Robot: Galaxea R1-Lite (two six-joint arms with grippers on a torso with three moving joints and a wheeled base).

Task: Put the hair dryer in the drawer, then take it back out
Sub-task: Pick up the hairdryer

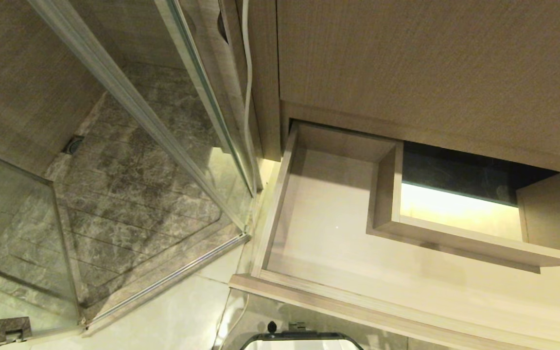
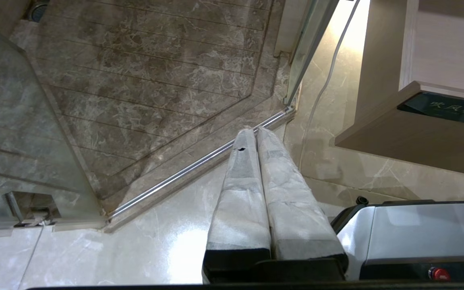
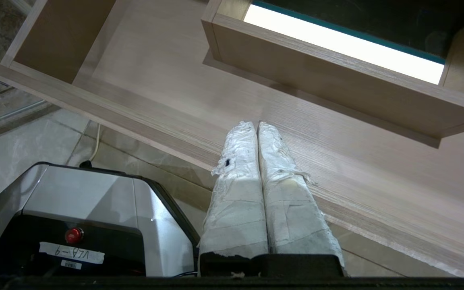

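Observation:
The drawer (image 1: 319, 233) stands pulled out from the wood-grain cabinet, its pale U-shaped floor bare around a boxed cut-out (image 1: 460, 233). No hair dryer shows in any view. My right gripper (image 3: 255, 124) is shut with nothing between its white-wrapped fingers, hanging above the drawer's front rail (image 3: 143, 121). My left gripper (image 2: 254, 129) is shut and empty too, over the marble floor to the left of the drawer (image 2: 417, 137). Neither arm shows in the head view.
A glass shower enclosure (image 1: 129, 97) with a metal sill (image 2: 199, 165) and grey stone floor stands left of the cabinet. A white cord (image 1: 247, 87) runs down the cabinet's side. My silver base (image 3: 95, 201) sits below the drawer front. A taller wood panel (image 1: 430, 63) rises above the drawer.

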